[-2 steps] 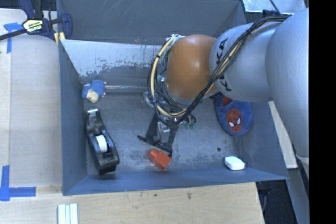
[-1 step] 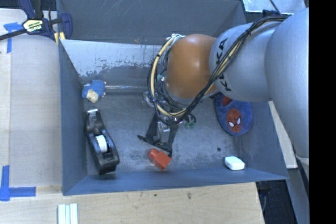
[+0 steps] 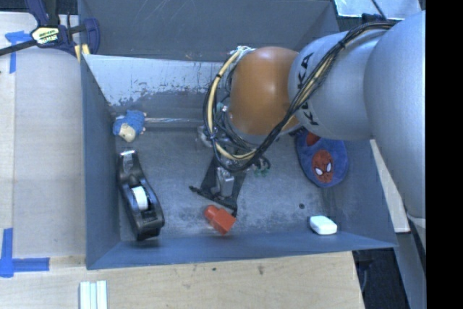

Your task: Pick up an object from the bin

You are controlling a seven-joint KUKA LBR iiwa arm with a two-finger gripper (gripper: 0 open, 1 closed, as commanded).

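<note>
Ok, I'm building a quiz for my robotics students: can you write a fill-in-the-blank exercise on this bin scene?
1. The thing nearest the hand is a small ___ piece.
2. The black tape dispenser lies by the ___ wall of the bin, as the camera sees it.
3. The small piece in the front right corner is ___.
Missing words: red, left, white.

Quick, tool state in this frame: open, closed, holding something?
Tool: cannot be told; it is low in the grey metal bin, right by the small red block.
</note>
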